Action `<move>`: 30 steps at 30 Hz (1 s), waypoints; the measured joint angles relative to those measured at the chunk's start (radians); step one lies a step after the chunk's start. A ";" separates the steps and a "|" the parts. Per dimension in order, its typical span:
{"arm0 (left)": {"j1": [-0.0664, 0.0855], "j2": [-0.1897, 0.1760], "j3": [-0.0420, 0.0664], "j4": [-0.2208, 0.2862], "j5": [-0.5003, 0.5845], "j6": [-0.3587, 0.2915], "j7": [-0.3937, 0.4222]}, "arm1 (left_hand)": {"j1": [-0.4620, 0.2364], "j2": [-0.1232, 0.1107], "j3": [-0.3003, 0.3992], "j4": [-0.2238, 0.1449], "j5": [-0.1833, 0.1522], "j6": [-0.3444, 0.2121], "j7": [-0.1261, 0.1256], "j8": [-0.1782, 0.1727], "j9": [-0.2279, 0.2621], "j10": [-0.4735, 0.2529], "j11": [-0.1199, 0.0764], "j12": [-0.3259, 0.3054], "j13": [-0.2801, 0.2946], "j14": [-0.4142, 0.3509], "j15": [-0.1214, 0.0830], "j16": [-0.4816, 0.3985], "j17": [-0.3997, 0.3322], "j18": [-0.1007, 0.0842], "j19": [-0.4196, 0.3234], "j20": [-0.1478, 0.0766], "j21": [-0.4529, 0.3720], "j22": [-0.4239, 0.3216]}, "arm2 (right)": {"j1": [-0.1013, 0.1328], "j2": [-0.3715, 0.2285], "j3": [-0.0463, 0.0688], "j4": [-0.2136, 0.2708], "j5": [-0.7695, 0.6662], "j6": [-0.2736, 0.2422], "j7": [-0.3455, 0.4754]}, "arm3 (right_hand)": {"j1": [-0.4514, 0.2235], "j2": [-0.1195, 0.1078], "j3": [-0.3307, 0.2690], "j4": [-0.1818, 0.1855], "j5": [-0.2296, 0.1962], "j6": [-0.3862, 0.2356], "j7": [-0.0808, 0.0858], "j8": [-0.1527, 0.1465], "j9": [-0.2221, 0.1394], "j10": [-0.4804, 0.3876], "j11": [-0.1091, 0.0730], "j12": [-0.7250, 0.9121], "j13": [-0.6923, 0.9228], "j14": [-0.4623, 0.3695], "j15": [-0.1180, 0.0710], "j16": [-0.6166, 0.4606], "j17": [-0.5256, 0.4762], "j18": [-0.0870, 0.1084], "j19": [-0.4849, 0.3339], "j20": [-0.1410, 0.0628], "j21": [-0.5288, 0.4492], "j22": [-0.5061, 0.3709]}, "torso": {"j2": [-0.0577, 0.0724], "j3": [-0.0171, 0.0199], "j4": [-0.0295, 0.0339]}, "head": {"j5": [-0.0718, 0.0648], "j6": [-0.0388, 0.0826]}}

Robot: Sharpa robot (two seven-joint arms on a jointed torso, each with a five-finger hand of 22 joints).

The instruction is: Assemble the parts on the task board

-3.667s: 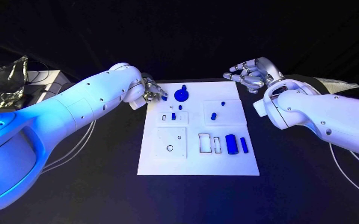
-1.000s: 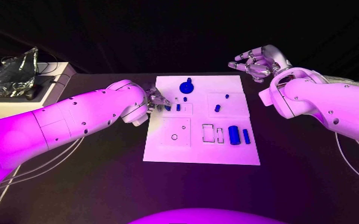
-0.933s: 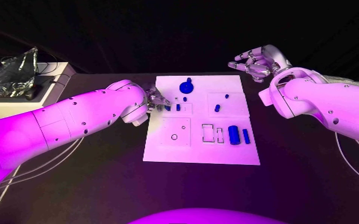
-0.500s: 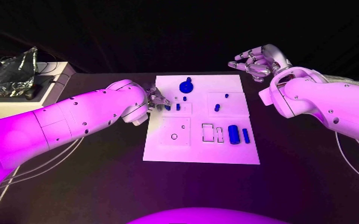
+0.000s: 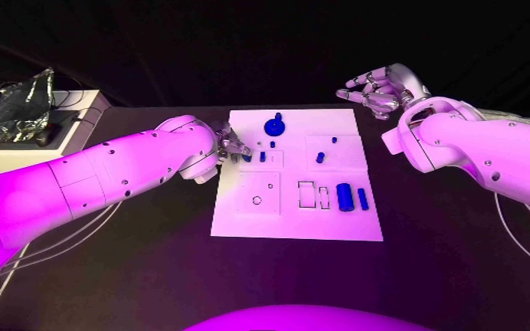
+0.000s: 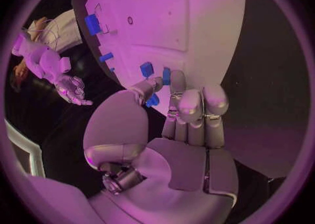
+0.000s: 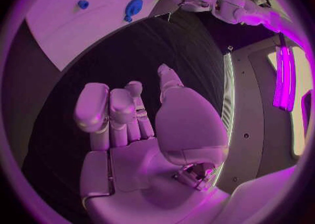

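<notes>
- We see the white task board [image 5: 296,216] lying flat in the middle of the black table [image 5: 132,270], long side running away from the robot.
- The left arm [image 5: 99,174] reaches in low across the table, its forearm angled toward the board's near-left edge.
- The left hand [image 5: 230,147] sits at the board's left edge, fingers curled together. In the left wrist view, the hand [image 6: 177,103] pinches a small blue part [image 6: 165,75] between its thumb and fingertips, right over the board's rim; a second blue piece [image 6: 152,100] shows just under the thumb.
- The right arm [image 5: 464,151] bends up from the right side, well apart from the board.
- The right hand [image 5: 381,90] is raised beyond the board's far-right corner, palm turned, fingers loosely spread and holding nothing; the right wrist view shows the hand [image 7: 131,113] bare above the dark table.
- On the board we see a round blue part [image 5: 273,126] near the far edge, small blue pegs [image 5: 319,158] in the middle rows, and a blue cylinder [image 5: 344,195] beside a slim blue bar [image 5: 362,199] near the right edge.
</notes>
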 measured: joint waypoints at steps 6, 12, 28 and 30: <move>0.001 0.000 0.000 0.001 -0.008 0.008 -0.002 | 0.000 0.000 0.000 0.000 0.002 0.000 0.000 0.000 0.000 0.000 0.000 0.000 0.000 0.000 0.000 0.000 0.000 0.000 0.000 0.000 0.000 0.000 | 0.000 0.000 0.000 0.000 0.000 0.001 0.000 | 0.000 0.000 0.000 0.000 0.000 0.000 0.000 0.000 0.000 -0.001 -0.001 0.000 0.000 0.000 0.000 0.000 0.000 0.000 0.000 0.000 0.000 0.000 | 0.000 -0.0006 0.0002 | 0.000 -0.002; 0.001 0.001 0.001 0.001 -0.012 0.013 -0.003 | 0.000 0.000 0.000 0.000 0.002 0.000 0.000 -0.002 0.011 0.000 0.000 0.000 0.000 0.000 0.000 0.000 0.000 0.000 0.000 0.000 0.000 0.001 | 0.000 0.000 0.000 -0.001 0.000 0.002 0.000 | 0.000 0.000 0.000 0.000 0.000 0.000 0.000 0.000 0.000 -0.002 -0.002 0.000 0.000 0.000 0.000 0.000 0.000 0.000 0.000 0.000 0.000 0.000 | 0.000 -0.0006 0.0008 | 0.000 -0.004; 0.003 0.013 0.000 -0.013 -0.014 0.020 -0.006 | 0.002 -0.002 -0.018 -0.018 0.002 0.000 0.000 -0.007 0.085 -0.001 0.000 0.003 0.001 0.000 0.000 0.000 0.003 0.000 0.000 0.000 0.000 0.002 | -0.001 -0.001 0.000 -0.001 -0.001 0.003 0.000 | 0.000 0.000 0.000 0.000 0.000 0.002 0.002 0.000 0.000 -0.002 -0.002 0.000 0.000 0.000 0.000 0.000 0.000 0.000 0.000 0.000 0.000 0.000 | 0.001 0.0000 -0.0004 | 0.000 -0.007; 0.003 0.014 0.000 -0.015 -0.014 0.021 -0.006 | 0.004 -0.004 -0.020 -0.020 0.002 0.000 0.000 -0.007 0.085 -0.002 -0.002 0.006 0.001 0.000 0.000 0.000 0.005 0.000 0.000 0.000 0.000 0.004 | -0.001 -0.001 0.000 -0.001 -0.001 0.004 0.000 | 0.000 0.000 0.000 0.000 0.000 0.002 0.002 0.000 -0.001 -0.002 -0.002 0.000 0.000 0.000 0.000 0.000 0.000 0.000 0.000 0.000 0.000 0.000 | 0.001 -0.0001 -0.0004 | -0.001 -0.007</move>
